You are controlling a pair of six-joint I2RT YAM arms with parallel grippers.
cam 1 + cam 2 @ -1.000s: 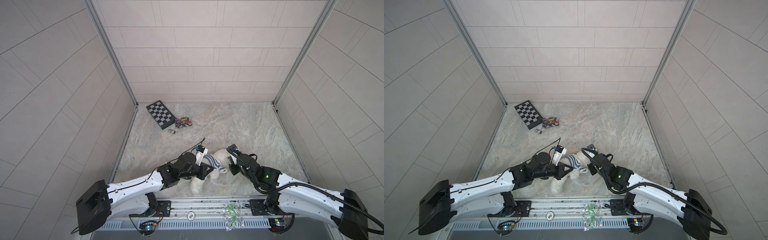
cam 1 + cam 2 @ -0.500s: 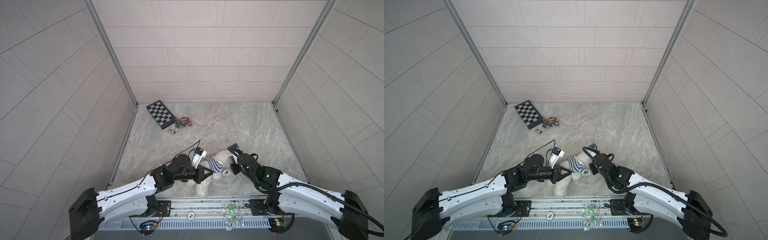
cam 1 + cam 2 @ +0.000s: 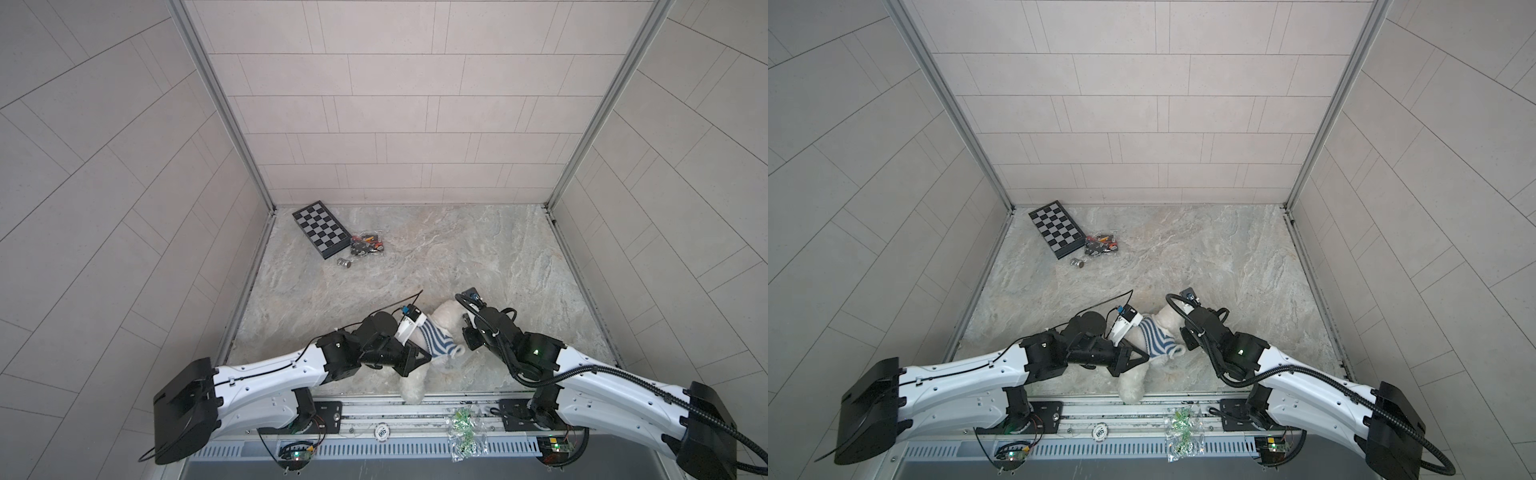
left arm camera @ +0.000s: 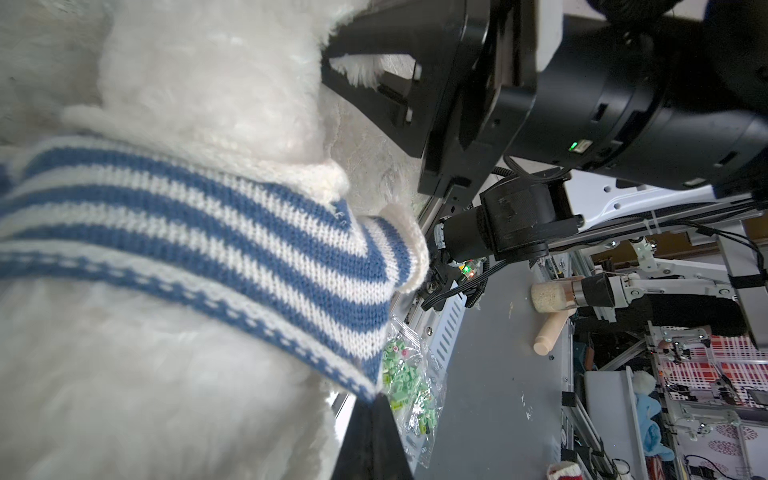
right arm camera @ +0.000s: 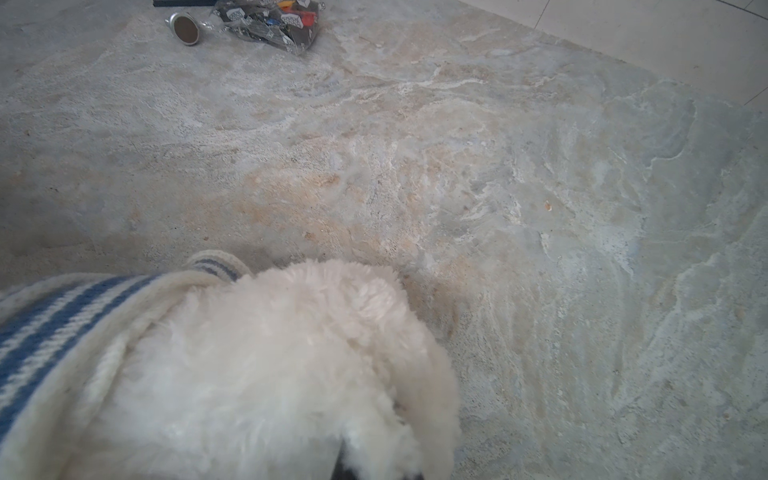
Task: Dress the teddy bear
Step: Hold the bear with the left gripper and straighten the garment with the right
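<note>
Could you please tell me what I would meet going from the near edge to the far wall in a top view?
Near to far: packet of green bits → teddy bear → small metal cylinder → chessboard.

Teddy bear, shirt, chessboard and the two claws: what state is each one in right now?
teddy bear: lying on the table, partly dressed.
striped shirt: around the bear's middle, bunched up.
left gripper: shut on the shirt's hem.
right gripper: shut on fur at the bear's head.
chessboard: lying flat in the far corner, untouched.
</note>
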